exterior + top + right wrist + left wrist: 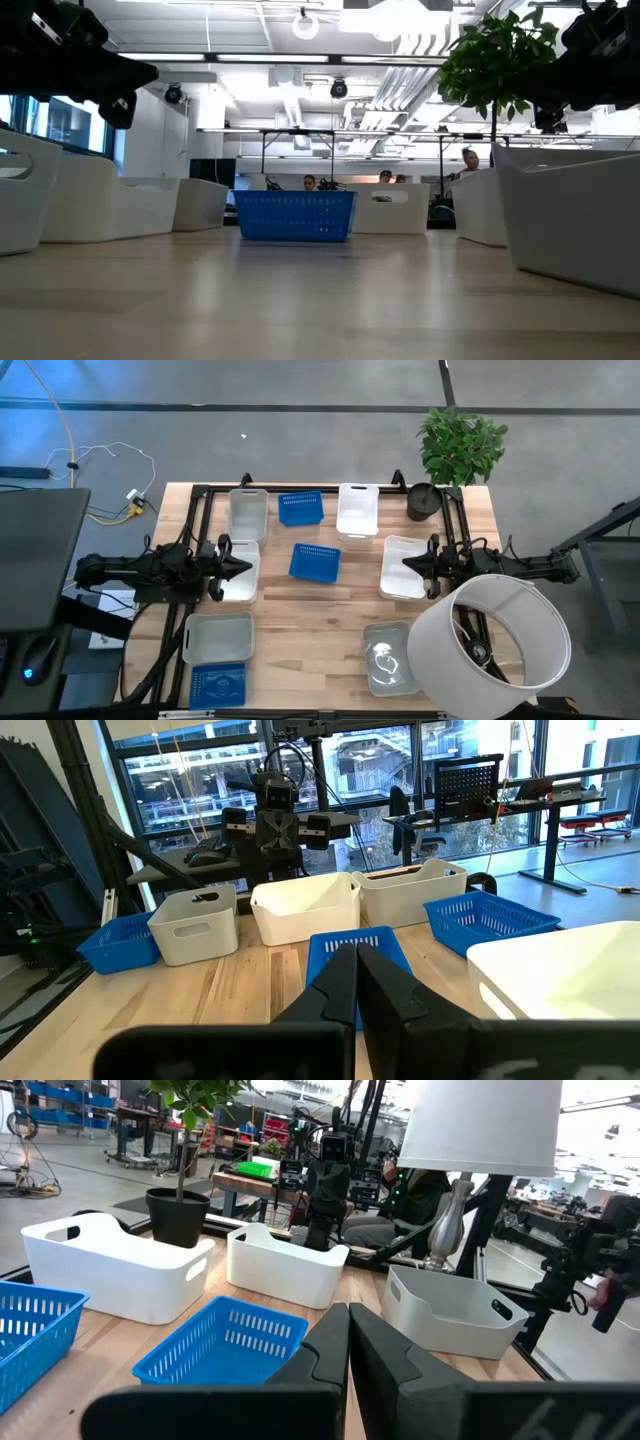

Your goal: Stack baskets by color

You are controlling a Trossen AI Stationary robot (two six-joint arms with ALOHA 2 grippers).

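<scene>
- The large white cylinder (492, 633), a lampshade, covers the tabletop's (330, 620) near right corner and hides part of the translucent grey basket (388, 656) beside it.
- At the near left corner a blue basket (217, 685) stands by the picture's edge; a grey basket (217, 636) sits just behind it.
- The left gripper (243, 567) hangs over a white basket (240, 582) by the left edge, its fingers pressed together, holding nothing.
- The right gripper (408, 563) hangs over a white basket (401, 568) by the right edge, fingers likewise together and empty.
- Between the two grippers, apart from both, a blue perforated basket (315, 561) stands at the tabletop's middle.
- Along the far edge stand a grey basket (248, 513), another blue basket (301, 508) and a white basket (358, 510); the black plant pot (424, 501) fills the far right corner.
- In the low view people beyond the tabletop are too small to make out.
</scene>
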